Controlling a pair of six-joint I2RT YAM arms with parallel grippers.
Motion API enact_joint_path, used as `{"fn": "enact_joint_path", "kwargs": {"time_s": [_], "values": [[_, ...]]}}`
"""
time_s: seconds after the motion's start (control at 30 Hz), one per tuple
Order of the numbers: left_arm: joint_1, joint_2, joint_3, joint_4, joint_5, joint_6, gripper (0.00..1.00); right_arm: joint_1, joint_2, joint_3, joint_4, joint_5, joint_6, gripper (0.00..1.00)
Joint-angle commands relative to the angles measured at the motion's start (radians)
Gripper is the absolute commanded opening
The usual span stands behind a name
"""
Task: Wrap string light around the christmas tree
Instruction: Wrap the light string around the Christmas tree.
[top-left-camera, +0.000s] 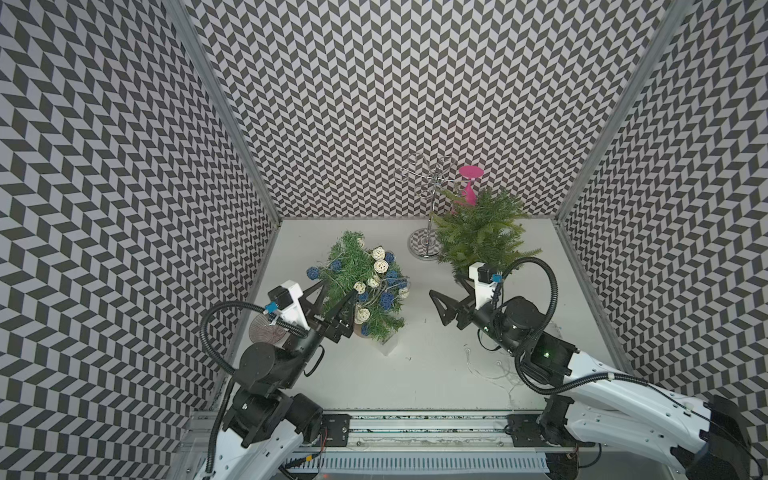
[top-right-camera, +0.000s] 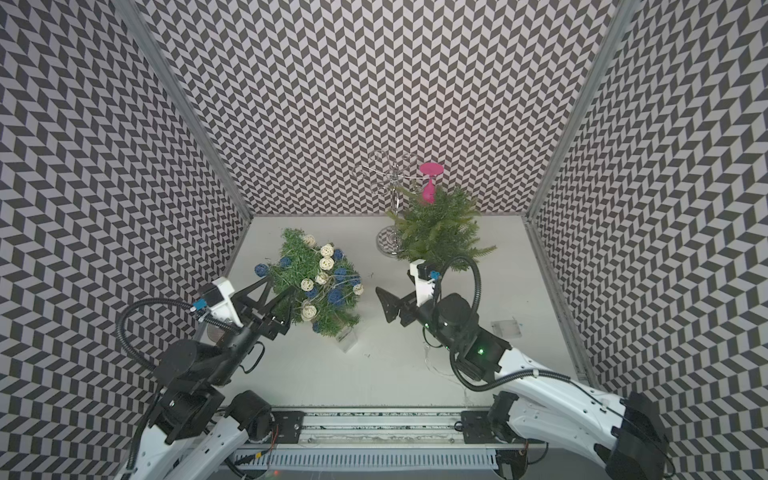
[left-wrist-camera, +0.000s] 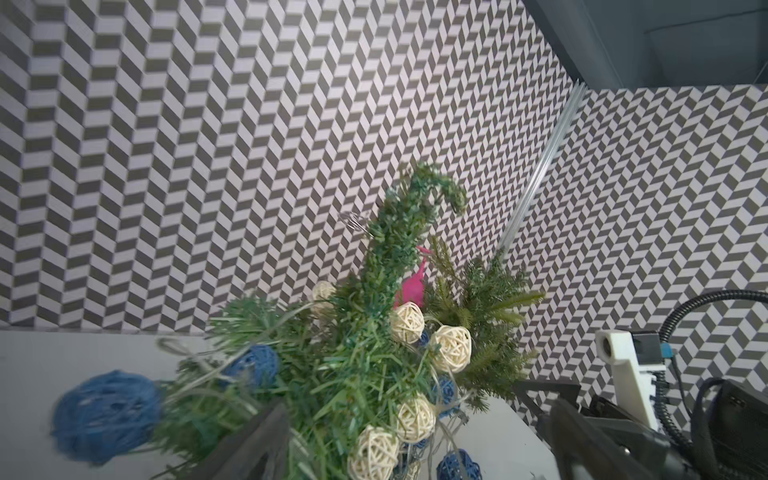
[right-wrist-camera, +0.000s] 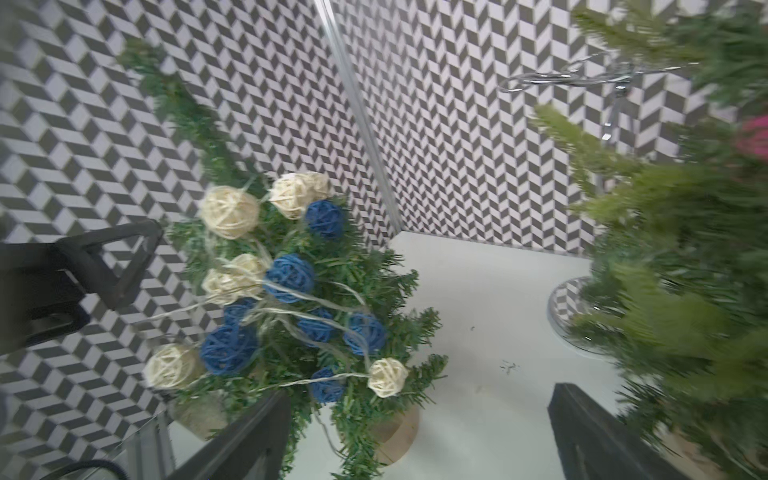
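Note:
The small christmas tree stands left of the table's middle in a tan round base. The string light, a clear wire with blue and cream wicker balls, winds around the tree. My left gripper is open against the tree's near left side. In the left wrist view its gripper has branches and balls between its spread fingers. My right gripper is open and holds nothing. It hangs to the right of the tree, apart from it.
A second, bare green tree stands at the back right, close behind my right wrist. Beside it are a chrome hook stand and a pink glass. A clear box and loose thin wire lie near my right arm.

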Motion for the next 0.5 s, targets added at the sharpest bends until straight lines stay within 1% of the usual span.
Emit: {"fn": "enact_joint_path", "kwargs": {"time_s": [0.0, 0.03, 0.07, 0.2, 0.23, 0.3, 0.33, 0.4, 0.47], "values": [[-0.074, 0.092, 0.019, 0.073, 0.034, 0.052, 0.91, -0.038, -0.059, -0.02, -0.114, 0.121, 0.089, 0.99], [-0.126, 0.13, 0.038, 0.08, -0.006, 0.073, 0.91, -0.044, -0.069, -0.026, -0.136, 0.148, 0.105, 0.99], [-0.198, 0.163, 0.066, 0.075, -0.076, 0.103, 0.91, -0.05, -0.075, -0.025, -0.167, 0.169, 0.113, 0.99], [-0.545, 0.304, 0.21, 0.038, -0.479, 0.237, 0.92, -0.06, -0.062, -0.025, -0.247, 0.233, 0.144, 0.99], [-0.617, 0.352, 0.245, 0.039, -0.529, 0.263, 0.92, -0.062, -0.054, -0.026, -0.257, 0.236, 0.149, 0.99], [-0.739, 0.442, 0.304, 0.071, -0.607, 0.317, 0.93, -0.069, -0.034, -0.03, -0.27, 0.234, 0.166, 0.99], [-0.773, 0.493, 0.339, 0.06, -0.63, 0.324, 0.93, -0.071, -0.028, -0.029, -0.279, 0.228, 0.173, 0.99], [-0.809, 0.599, 0.393, 0.043, -0.646, 0.325, 0.93, -0.083, -0.03, -0.031, -0.304, 0.218, 0.19, 0.99], [-0.811, 0.652, 0.378, 0.099, -0.593, 0.317, 0.93, -0.11, -0.051, -0.043, -0.313, 0.201, 0.213, 1.0]]}}
